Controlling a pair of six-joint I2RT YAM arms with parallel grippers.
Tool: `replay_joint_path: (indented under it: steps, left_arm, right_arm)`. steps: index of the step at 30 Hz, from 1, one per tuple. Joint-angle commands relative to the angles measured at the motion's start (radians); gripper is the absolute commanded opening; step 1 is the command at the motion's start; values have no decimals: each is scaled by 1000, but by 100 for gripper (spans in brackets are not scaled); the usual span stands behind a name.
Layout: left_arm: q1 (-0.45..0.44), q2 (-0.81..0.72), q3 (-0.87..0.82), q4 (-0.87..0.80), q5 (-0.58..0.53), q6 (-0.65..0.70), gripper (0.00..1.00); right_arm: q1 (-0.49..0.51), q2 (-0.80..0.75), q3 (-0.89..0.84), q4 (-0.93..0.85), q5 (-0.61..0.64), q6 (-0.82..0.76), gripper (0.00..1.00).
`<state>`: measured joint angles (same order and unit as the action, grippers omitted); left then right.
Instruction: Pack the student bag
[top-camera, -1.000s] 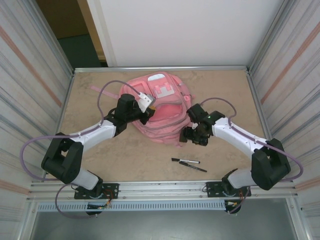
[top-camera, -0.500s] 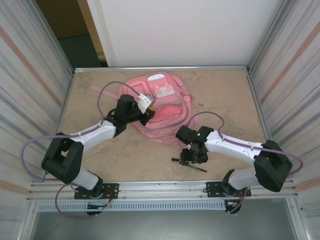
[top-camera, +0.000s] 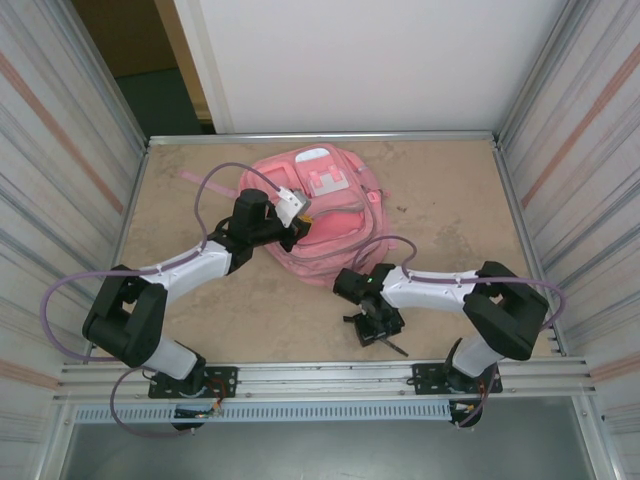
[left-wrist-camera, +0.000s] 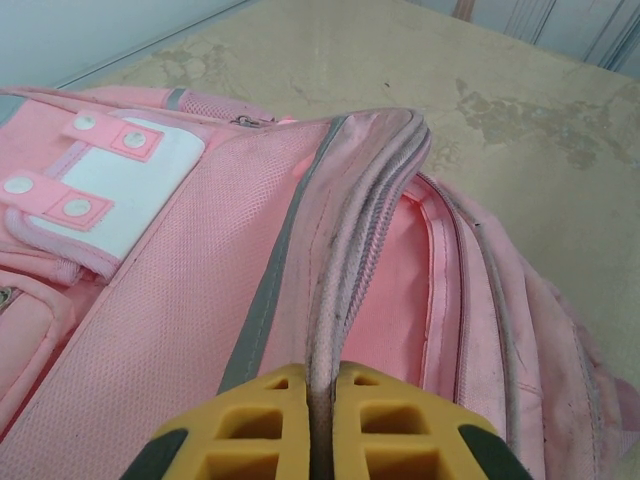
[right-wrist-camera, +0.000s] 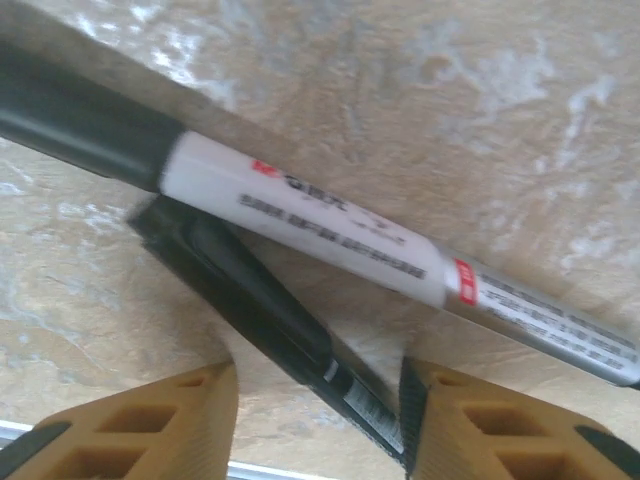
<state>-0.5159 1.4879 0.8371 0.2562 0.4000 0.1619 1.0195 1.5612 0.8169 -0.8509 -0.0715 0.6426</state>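
Tan tabletop (top-camera: 450, 200), open right of student bag (top-camera: 335, 225)

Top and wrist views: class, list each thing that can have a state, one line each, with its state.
student bag: unzipped, opening edge lifted
left gripper: shut on bag's zipper edge
right gripper: open, straddling black pen
white marker: lying on table
black pen: lying on table

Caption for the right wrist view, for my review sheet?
Open right gripper straddles a black pen lying against a white-barrelled marker on the table.
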Motion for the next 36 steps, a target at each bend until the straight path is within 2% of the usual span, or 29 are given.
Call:
replay_joint_path:
  steps: [1, 12, 20, 25, 29, 32, 36]
  left_arm:
    - [15, -50, -7, -21, 21, 3, 0]
    - [17, -80, -28, -31, -17, 3, 0]
    - [20, -69, -18, -44, 5, 4, 0]
    - [21, -69, -19, -41, 14, -2, 0]
    - [20, -81, -2, -52, 47, -19, 0]
    - [20, -88, -4, -30, 40, -51, 0]
    - [20, -89, 2, -4, 83, -118, 0]
  right_arm:
    - [36, 45, 25, 0, 21, -14, 43]
    - [115, 105, 61, 22, 36, -61, 21]
    - [145, 85, 88, 37, 35, -132, 18]
    - [163, 38, 103, 79, -11, -181, 2]
    - [174, -50, 143, 87, -15, -180, 0]
    - [135, -131, 171, 110, -56, -170, 0]
    - [-32, -213, 194, 188, -153, -61, 0]
